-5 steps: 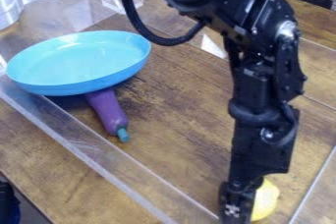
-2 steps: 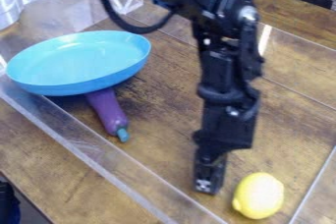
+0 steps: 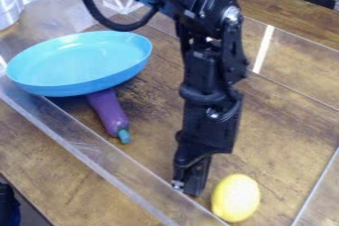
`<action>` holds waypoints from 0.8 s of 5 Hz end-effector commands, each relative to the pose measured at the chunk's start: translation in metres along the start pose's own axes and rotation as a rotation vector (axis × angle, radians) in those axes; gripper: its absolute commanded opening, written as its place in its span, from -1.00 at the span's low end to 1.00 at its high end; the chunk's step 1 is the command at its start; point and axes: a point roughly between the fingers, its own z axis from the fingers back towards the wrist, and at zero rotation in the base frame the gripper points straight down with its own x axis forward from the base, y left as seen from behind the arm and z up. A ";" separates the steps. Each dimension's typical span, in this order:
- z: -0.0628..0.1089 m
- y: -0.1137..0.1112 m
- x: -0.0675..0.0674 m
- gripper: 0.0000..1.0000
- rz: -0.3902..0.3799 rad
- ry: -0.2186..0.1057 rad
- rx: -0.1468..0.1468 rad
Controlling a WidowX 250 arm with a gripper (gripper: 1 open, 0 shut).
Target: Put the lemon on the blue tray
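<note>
The gripper [image 3: 188, 178] is clenched on nothing, just left of the lemon [image 3: 236, 197], which lies free on the table [image 3: 298, 101]. The blue tray [image 3: 77, 61] sits well apart, one edge propped on the eggplant [image 3: 110, 112], so I judge the grab missed

Lemon [image 3: 236, 197] right of hand [image 3: 185, 178]; tray [image 3: 78, 61] far left.

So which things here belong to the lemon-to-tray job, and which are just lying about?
Job:
- lemon, lying on the table
- blue tray
- gripper, jaws beside the lemon, not on it

Lying about:
- purple eggplant, partly under the tray's rim
</note>
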 end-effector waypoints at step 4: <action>0.020 0.012 -0.010 -1.00 -0.063 0.013 0.019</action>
